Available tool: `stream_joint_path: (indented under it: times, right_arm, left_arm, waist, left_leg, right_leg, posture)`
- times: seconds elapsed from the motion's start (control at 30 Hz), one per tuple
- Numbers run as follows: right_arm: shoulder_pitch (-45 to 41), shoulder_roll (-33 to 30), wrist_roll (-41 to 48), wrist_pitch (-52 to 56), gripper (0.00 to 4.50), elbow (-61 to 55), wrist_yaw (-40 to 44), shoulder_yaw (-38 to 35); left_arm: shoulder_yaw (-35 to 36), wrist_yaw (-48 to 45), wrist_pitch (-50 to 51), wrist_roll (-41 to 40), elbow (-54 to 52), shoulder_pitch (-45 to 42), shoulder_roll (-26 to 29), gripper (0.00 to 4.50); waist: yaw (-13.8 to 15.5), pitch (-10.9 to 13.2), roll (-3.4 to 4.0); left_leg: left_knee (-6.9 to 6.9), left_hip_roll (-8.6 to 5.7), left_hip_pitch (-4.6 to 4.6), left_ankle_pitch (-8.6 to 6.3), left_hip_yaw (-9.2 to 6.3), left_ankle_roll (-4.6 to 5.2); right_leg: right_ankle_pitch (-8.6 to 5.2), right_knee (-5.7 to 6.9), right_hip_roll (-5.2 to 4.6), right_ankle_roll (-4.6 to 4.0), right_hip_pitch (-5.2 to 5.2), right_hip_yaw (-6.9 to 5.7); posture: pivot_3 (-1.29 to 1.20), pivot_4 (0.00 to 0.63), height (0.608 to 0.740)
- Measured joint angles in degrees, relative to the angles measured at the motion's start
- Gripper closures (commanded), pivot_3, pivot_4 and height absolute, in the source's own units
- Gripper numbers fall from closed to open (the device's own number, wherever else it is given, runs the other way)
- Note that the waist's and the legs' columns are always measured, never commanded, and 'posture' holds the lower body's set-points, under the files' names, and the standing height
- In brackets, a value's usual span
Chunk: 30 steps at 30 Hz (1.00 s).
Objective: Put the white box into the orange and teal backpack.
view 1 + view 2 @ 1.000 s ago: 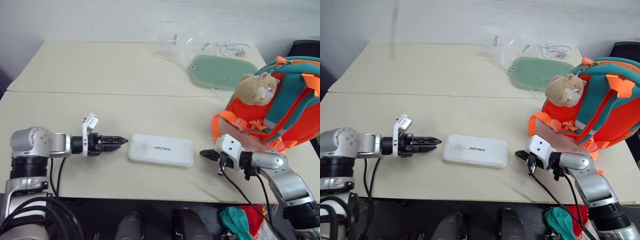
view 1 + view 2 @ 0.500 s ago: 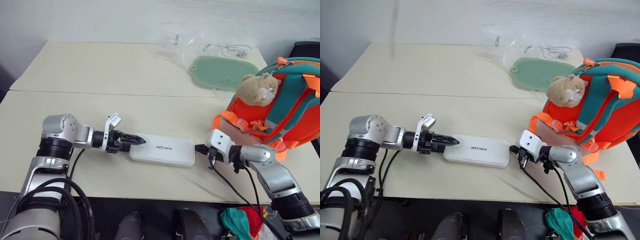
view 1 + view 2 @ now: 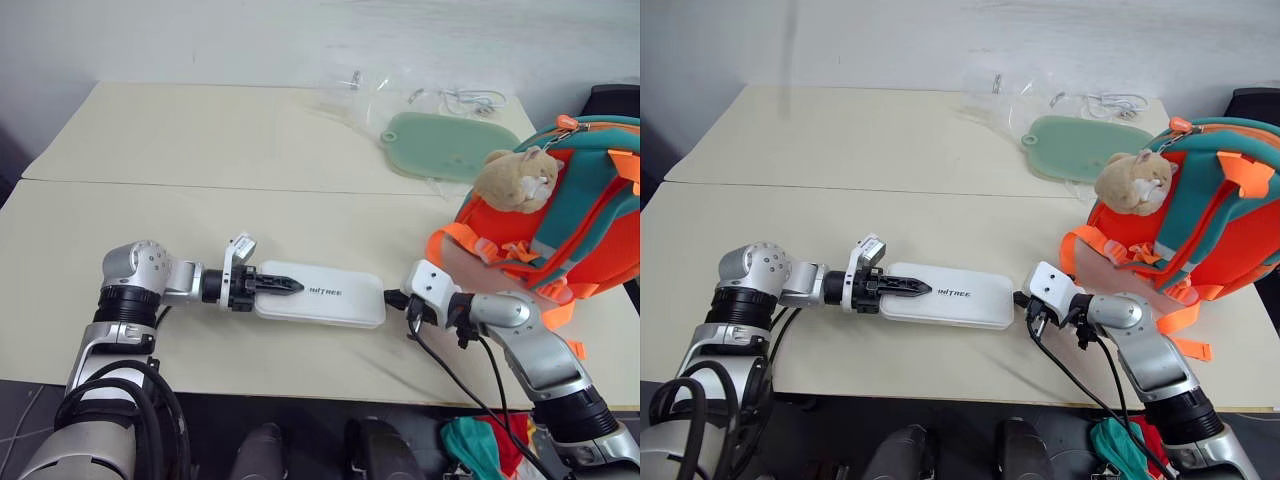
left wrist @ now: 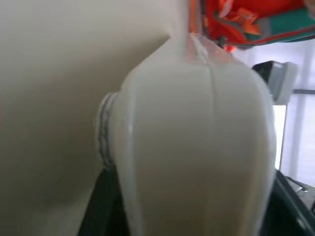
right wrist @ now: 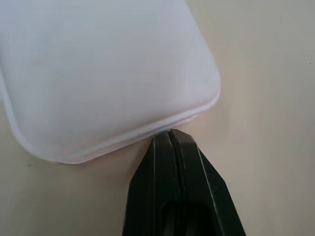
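Lying flat on the counter, the white box is clasped at one end by the left pincer, while the closed, empty right pincer touches the other end, beside the backpack.

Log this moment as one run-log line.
left gripper: closing on flat white rectangular box | right gripper: shut, at box's end | orange and teal backpack: waiting
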Motion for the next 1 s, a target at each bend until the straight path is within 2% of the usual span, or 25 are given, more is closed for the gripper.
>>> stream_joint_path:
  times: [0.13, 0.23, 0.33, 0.43, 0.5, 0.6, 0.73, 1.0]
  right_arm:
    - [3.6, -0.9, 1.6, -2.5, 4.50, -0.9, 0.7, -2.4]
    - [10.6, -0.7, 7.6, -5.7, 3.97, -2.8, 1.6, -10.5]
    - [19.2, 0.5, 15.9, -5.8, 2.94, -6.7, 1.9, -21.8]
    - [28.7, 0.5, 20.3, -6.5, 1.89, -10.3, 2.4, -32.0]
    - [33.4, 3.1, 22.2, -11.3, 1.19, -9.8, 2.7, -39.7]
    - [34.9, 3.3, 23.6, -16.3, 0.13, -6.5, 2.9, -47.1]
    - [31.2, 1.3, 24.7, -19.2, 0.06, 2.3, 2.5, -51.9]
    - [13.7, -3.0, 23.7, -20.5, 0.06, 12.4, 2.6, -44.9]
  left_arm:
    - [2.4, 1.2, 0.1, -1.6, -1.3, 1.8, 0.5, 3.32]
    - [8.8, 2.2, -1.0, -2.5, -7.9, 6.5, 1.8, 3.32]
    - [17.6, -0.3, -8.9, -4.5, -17.1, 14.4, 2.5, 3.32]
    - [18.6, -6.2, -17.3, -3.9, -26.8, 23.1, 8.0, 3.32]
    - [21.1, -9.8, -24.9, -3.1, -30.8, 29.1, 8.0, 3.32]
    - [23.6, -13.1, -35.2, -1.6, -33.3, 34.1, 6.6, 3.32]
    - [24.4, -16.6, -42.8, -1.3, -36.1, 36.3, 6.5, 3.32]
    - [22.5, -17.6, -46.7, -0.9, -37.9, 38.3, 7.3, 3.32]
  waist:
    - [0.1, 0.0, -0.01]
    - [0.0, 0.0, -0.02]
    - [0.1, 0.0, -0.01]
    - [0.2, 0.0, 0.00]
    - [0.3, 0.0, 0.04]
    - [0.3, 0.0, 0.01]
    - [0.1, 0.1, 0.06]
    - [-1.1, 0.1, 0.19]
  left_leg:
    - [-0.08, 0.00, -0.02, 0.00, 0.00, -0.01]
    - [-0.12, 0.02, -0.06, 0.00, 0.01, -0.01]
    - [-0.16, 0.07, -0.05, -0.01, 0.00, -0.03]
    - [-0.27, 0.05, 0.08, -0.03, 0.00, -0.05]
    - [-0.32, 0.03, 0.13, -0.13, 0.02, -0.01]
    - [-0.26, 0.03, 0.12, -0.24, 0.02, -0.12]
    - [-0.32, 0.03, 0.15, -0.19, 0.05, 0.17]
    - [-0.31, 0.05, 0.11, -0.12, 0.05, 0.18]
  right_leg:
    - [0.00, -0.05, 0.01, 0.00, -0.03, 0.00]
    - [0.00, -0.09, 0.02, 0.00, -0.07, 0.01]
    - [0.00, -0.13, 0.02, 0.00, -0.03, -0.01]
    - [0.00, -0.23, 0.01, 0.00, 0.08, 0.04]
    - [0.00, -0.25, -0.04, 0.00, 0.11, 0.06]
    - [0.03, -0.25, -0.05, 0.03, 0.12, 0.09]
    - [0.03, -0.25, -0.07, 0.00, 0.09, 0.14]
    - [0.03, -0.16, -0.04, -0.01, 0.03, 0.11]
  posture:
    - [0.00, 0.150, 0.740]
    - [0.00, 0.150, 0.740]
    - [0.00, 0.150, 0.740]
    - [0.00, 0.150, 0.740]
    - [0.00, 0.150, 0.740]
    - [0.00, 0.150, 0.740]
    - [0.00, 0.150, 0.740]
    - [0.00, 0.150, 0.740]
